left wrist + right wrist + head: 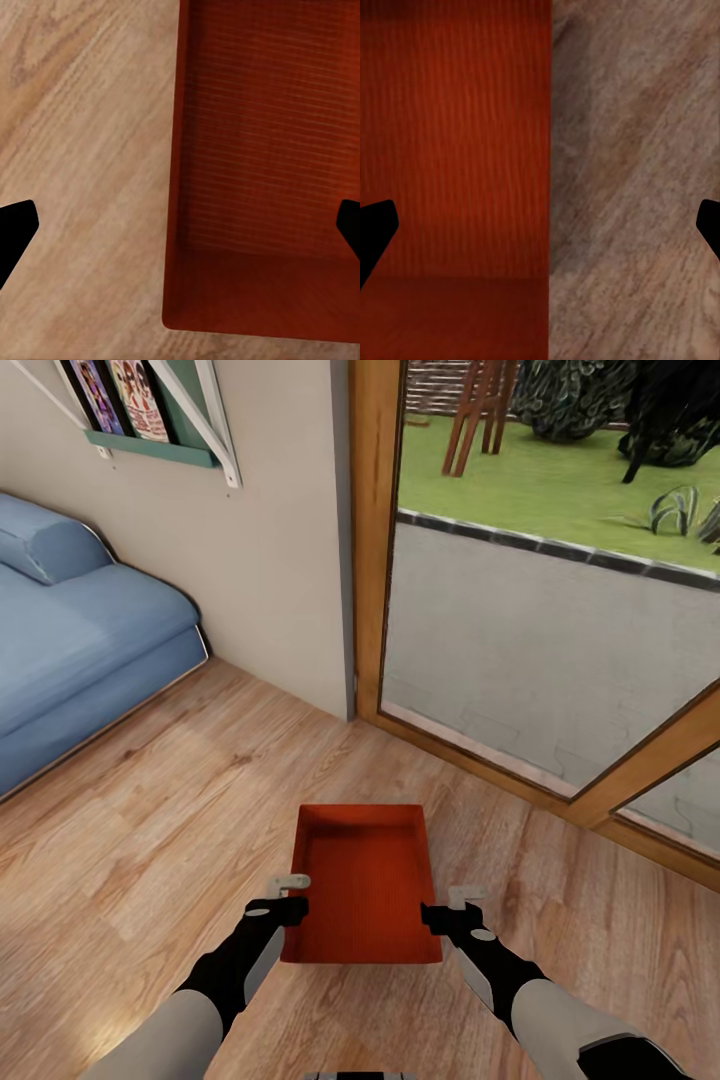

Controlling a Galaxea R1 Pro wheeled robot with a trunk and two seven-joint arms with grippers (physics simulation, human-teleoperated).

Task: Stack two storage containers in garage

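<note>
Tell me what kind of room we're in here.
Likely a living room: blue sofa, wood-plank floor, wall shelf and a glass door onto a garden.

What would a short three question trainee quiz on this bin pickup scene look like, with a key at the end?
1. True or false: the storage container rests on wood planks.
2. Multiple choice: where do the left gripper and right gripper stand? A) both over one wall B) one over each long wall C) both inside the bin
3. Fill in: the sofa at the head view's left is ____ in colour.

Key: 1 true. 2 B, each open, a wall between its fingers. 3 blue.
</note>
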